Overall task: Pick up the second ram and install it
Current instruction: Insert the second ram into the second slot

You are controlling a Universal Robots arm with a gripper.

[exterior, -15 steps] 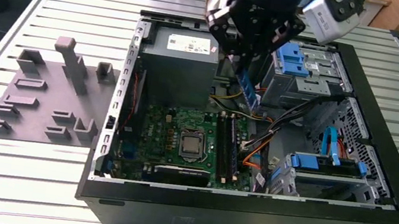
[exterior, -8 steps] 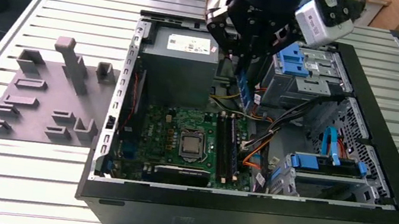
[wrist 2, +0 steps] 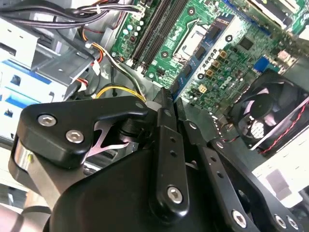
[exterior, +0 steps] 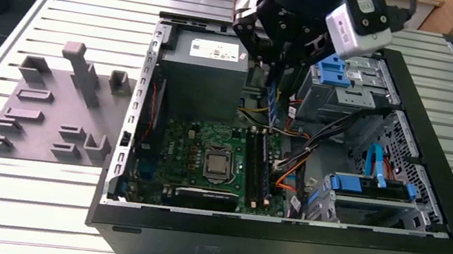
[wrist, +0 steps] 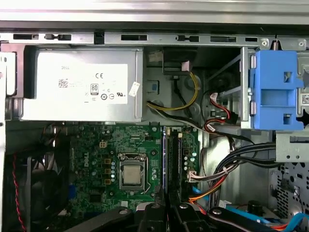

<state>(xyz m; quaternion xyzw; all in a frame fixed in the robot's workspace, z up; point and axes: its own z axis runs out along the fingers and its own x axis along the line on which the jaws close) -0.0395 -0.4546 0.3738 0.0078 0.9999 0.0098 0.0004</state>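
One gripper [exterior: 276, 56] hangs at the upper middle of the exterior view, over the open case [exterior: 430, 221], fingers clamped on the ram [exterior: 273, 97], a thin strip hanging on edge below them. Its long axis lines up with the slots [exterior: 255, 162] just below, toward frame centre on the motherboard [exterior: 194, 156].

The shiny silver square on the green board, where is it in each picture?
Exterior view: the silver square sits mid-board inside the open case, to the exterior view's left of the long black slots.
First wrist view: the silver square is on the green board, beside the slots.
Second wrist view: the silver square lies between the slots and the black fan.
Shared landmark: the long black slots.
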